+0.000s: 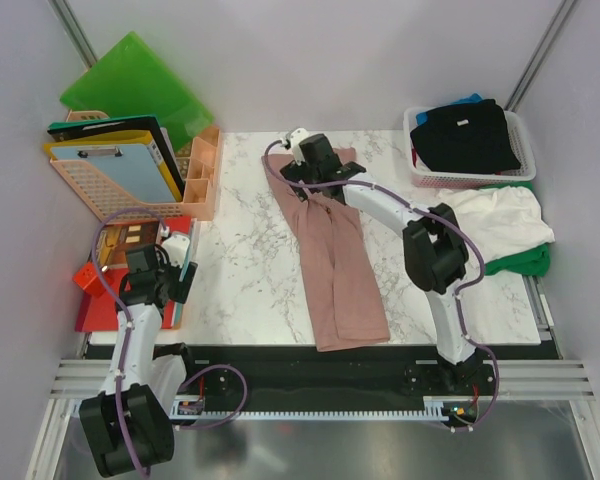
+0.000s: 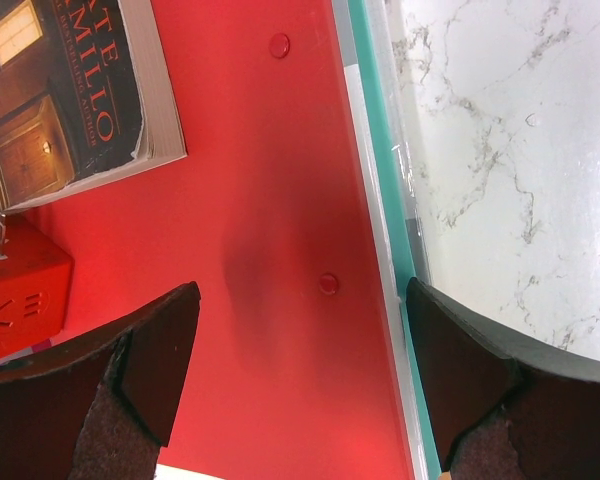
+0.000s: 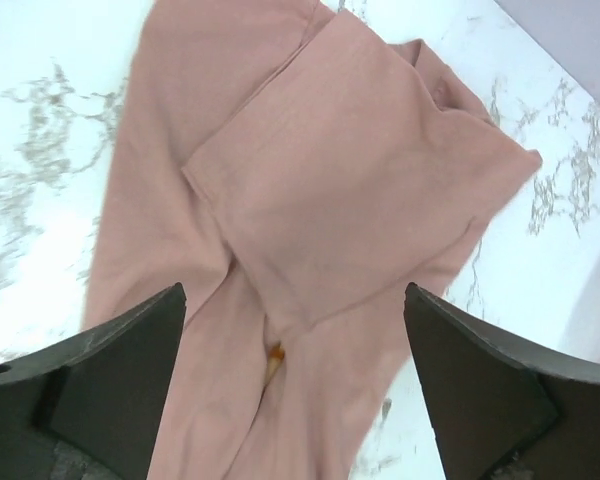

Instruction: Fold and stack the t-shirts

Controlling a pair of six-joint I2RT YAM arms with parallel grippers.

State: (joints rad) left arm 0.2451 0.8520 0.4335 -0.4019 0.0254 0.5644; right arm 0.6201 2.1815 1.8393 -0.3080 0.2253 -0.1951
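A dusty pink t-shirt [image 1: 335, 265] lies lengthwise down the middle of the marble table, folded into a long narrow strip. My right gripper [image 1: 305, 188] hangs open over its far end, and the right wrist view shows a sleeve flap [image 3: 350, 190] folded over the pink cloth between the spread fingers [image 3: 110, 370]. Nothing is held. A white t-shirt [image 1: 500, 220] and a green one [image 1: 520, 262] lie heaped at the right edge. Black and blue t-shirts [image 1: 467, 135] fill a basket. My left gripper [image 1: 175, 275] is open over a red folder [image 2: 270, 180], on the table's left side.
A white basket [image 1: 525, 172] stands at the far right corner. At the far left, a peach organiser [image 1: 195, 195] holds clipboards and a green folder [image 1: 140, 85]. A book [image 2: 60, 90] and a red cube [image 2: 15, 300] rest on the red folder.
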